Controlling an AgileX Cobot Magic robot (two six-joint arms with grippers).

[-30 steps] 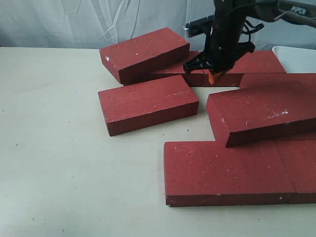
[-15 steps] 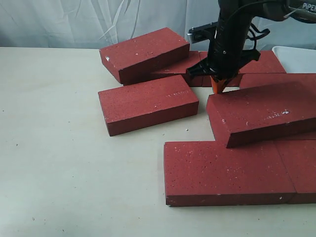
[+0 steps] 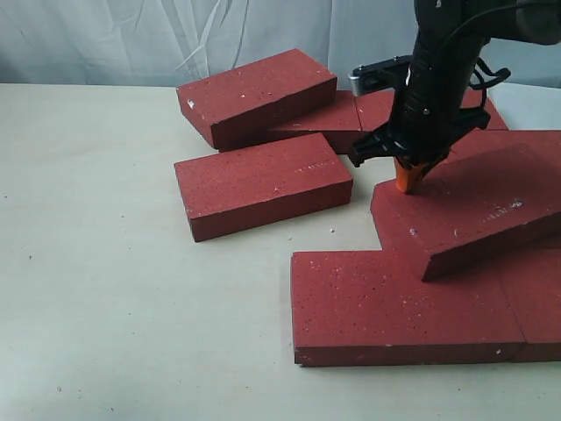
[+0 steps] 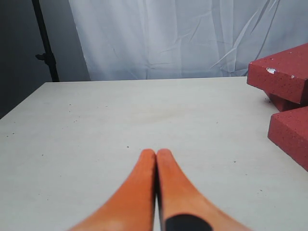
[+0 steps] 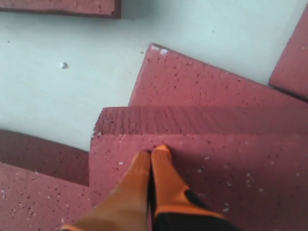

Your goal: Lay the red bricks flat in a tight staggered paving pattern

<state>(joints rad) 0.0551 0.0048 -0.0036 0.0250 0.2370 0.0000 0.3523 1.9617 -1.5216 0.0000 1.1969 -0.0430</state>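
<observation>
We count seven bricks (image 3: pixel 491 112) for sure in the exterior view; overlap around the right claw (image 3: pixel 406 181) hides whether there are more. That claw is pinched fully together and grips nothing. Its orange tips press on the top face of the tilted brick (image 3: pixel 478 206), near one corner.

This brick lies directly under the claw, canted, and it overlaps the flat bricks in front. Its long axis runs crosswise with a slight slant.

On the camera side of the claw, the front brick (image 3: pixel 394 303) and the second front brick (image 3: pixel 536 298) lie flat. They sit end to end, touching, with their long axes in one crosswise line.

Toward the left arm's side of the claw, the loose brick (image 3: pixel 263 184) lies flat on the table (image 3: pixel 105 263). It is apart from the front pair and also runs crosswise, slightly slanted.

Beyond it, the propped brick (image 3: pixel 254 88) leans on a flat brick (image 3: pixel 329 118). One more flat brick lies behind the claw.

The left claw (image 4: pixel 156 156) is likewise closed tight on nothing, with the table beneath it. Brick corners show off to one side of it.
</observation>
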